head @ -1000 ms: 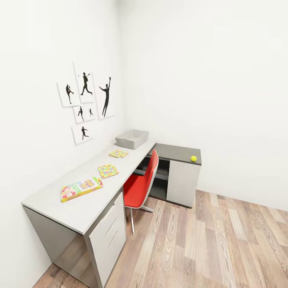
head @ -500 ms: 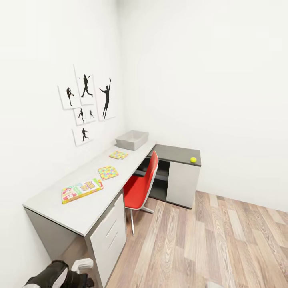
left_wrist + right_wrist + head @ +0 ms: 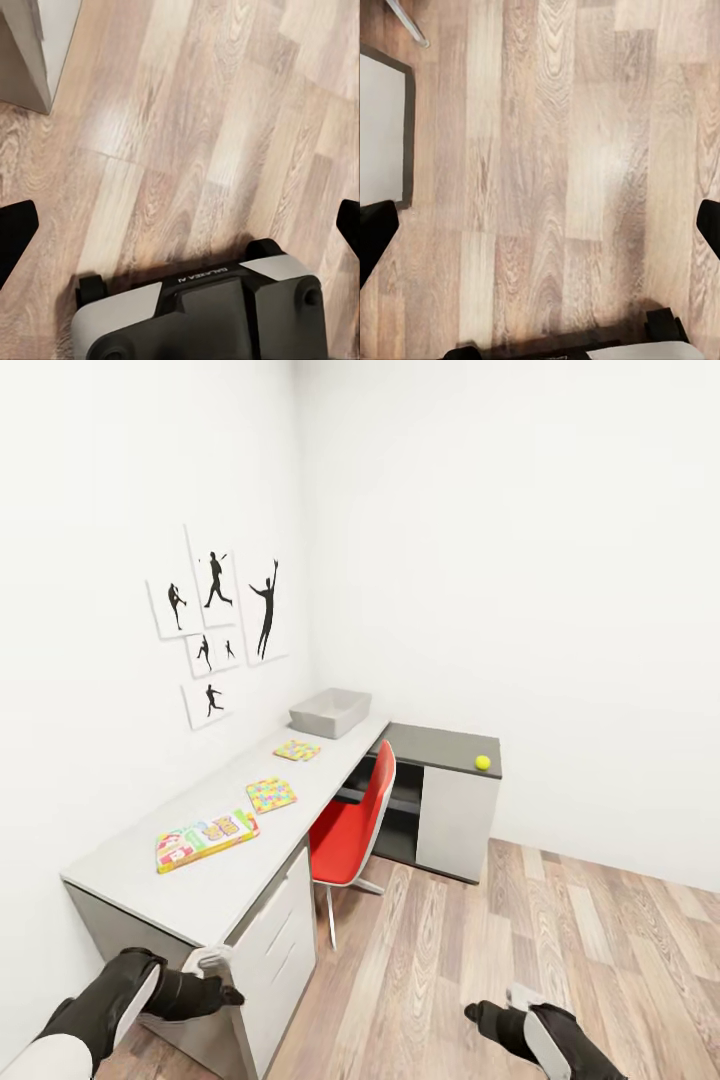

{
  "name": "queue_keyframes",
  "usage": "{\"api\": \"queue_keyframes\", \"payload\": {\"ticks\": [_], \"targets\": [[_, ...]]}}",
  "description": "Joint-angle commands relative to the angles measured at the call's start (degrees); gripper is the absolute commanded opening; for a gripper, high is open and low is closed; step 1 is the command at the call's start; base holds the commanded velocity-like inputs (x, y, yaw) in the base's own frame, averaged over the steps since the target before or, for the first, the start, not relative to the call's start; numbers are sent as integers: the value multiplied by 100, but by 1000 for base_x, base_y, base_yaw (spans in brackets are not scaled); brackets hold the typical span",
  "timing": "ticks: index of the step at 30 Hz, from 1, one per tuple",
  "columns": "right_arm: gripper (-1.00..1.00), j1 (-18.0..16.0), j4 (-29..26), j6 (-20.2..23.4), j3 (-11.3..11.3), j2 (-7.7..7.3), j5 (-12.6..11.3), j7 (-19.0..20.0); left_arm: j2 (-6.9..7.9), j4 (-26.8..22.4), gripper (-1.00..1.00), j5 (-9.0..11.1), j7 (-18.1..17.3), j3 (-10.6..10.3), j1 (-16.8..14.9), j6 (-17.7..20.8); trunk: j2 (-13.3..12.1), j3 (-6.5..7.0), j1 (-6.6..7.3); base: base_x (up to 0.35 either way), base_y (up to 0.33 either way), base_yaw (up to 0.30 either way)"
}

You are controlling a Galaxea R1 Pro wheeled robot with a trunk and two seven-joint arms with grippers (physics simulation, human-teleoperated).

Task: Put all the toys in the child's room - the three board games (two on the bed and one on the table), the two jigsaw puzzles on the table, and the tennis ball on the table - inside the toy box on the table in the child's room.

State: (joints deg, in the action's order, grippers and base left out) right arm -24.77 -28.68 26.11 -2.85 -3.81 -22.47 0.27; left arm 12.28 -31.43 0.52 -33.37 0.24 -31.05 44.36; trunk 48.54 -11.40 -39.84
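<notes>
Both grippers, left [image 3: 215,992] and right [image 3: 483,1014], are hanging wide-jawed and empty over the wood plank floor [image 3: 520,960], ready for grasping. Light grey sloping-sided toy box [image 3: 330,711] is sitting far down the pale grey L-shaped table [image 3: 215,880]; colourful flat board game [image 3: 206,838], two jigsaw puzzles and yellow-green tennis ball [image 3: 483,762] are lying outside it.

Red chair [image 3: 352,823] before table [image 3: 200,880]
</notes>
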Motion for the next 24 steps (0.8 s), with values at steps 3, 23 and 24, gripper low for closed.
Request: {"api": "queue_keyframes", "payload": {"ticks": [3,23,24], "targets": [[100,14,-468,374,-20,2,-62,5,46,-267,100,-3,-326,2,3,199,-116,45,65,0,0,0],[100,396,-4147,2164,-234,79,-135,19,786,-2925,100,-12,-2091,16,263,1324,-918,404,505,0,0,0],[100,417,-4182,2173,-239,78,-135,21,798,-2985,100,-15,-2164,20,274,1339,-958,422,527,0,0,0]]}}
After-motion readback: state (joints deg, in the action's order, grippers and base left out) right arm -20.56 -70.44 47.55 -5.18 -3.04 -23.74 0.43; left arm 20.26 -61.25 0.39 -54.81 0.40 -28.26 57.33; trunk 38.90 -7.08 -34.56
